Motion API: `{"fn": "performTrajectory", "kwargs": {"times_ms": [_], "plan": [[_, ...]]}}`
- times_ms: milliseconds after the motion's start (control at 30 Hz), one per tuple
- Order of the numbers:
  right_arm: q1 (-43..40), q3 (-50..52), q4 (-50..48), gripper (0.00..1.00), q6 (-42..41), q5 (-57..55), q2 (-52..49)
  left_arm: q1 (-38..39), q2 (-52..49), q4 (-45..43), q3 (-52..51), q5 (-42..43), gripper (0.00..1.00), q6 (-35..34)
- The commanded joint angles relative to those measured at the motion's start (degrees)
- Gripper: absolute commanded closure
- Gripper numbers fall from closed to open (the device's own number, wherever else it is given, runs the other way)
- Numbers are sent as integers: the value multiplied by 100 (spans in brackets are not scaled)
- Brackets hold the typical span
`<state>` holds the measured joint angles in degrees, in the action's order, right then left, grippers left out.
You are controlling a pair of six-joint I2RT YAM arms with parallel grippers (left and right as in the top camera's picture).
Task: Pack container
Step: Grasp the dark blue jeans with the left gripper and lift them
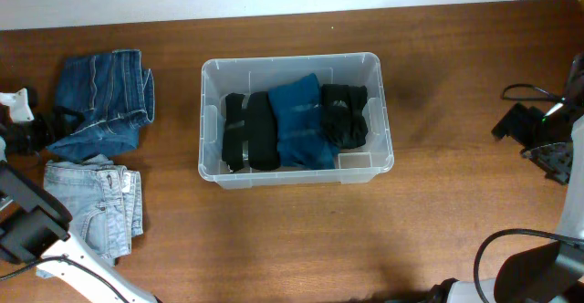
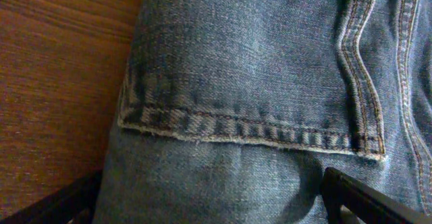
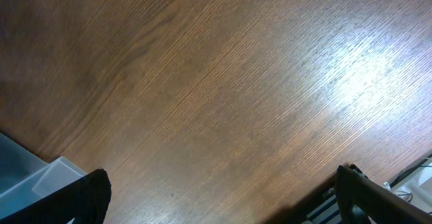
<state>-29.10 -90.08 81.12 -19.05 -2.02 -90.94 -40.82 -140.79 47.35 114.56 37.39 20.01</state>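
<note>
Overhead and wrist views of the packing scene. The container (image 1: 290,60), a clear rectangular bin with rounded corners, is seen at the middle of the wooden table (image 1: 274,239), its long sides running left to right; three folded garments are packed side by side inside it: a black garment (image 1: 248,131) at the left, a blue garment (image 1: 301,120) in the middle, and a second black garment (image 1: 345,113) at the right, each touching its neighbour; a white label (image 1: 356,160) is partly exposed on the base at the near right corner. Two folded pairs of jeans are laid outside, well to the left: dark blue jeans (image 1: 102,102) farther back and light blue jeans (image 1: 100,203) nearer. The left gripper (image 2: 212,207) is shown spread wide, nothing pinched, directly above denim with a stitched hem; overhead it is placed at the left edge of the dark blue jeans. The right gripper (image 3: 223,204) is likewise spread and empty above bare wood, well apart to the right of the container, one corner of which is caught in its wrist view.
</note>
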Motion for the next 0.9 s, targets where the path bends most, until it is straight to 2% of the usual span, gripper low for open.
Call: {"fn": "performTrajectory", "kwargs": {"times_ms": [0, 867], "plan": [[-22, -9, 2, 2, -2, -9, -15, 114, -118, 94, 76, 562, 0, 66], [-22, -9, 2, 2, -2, -9, -15, 146, -118, 1491, 76, 741, 0, 26]]}}
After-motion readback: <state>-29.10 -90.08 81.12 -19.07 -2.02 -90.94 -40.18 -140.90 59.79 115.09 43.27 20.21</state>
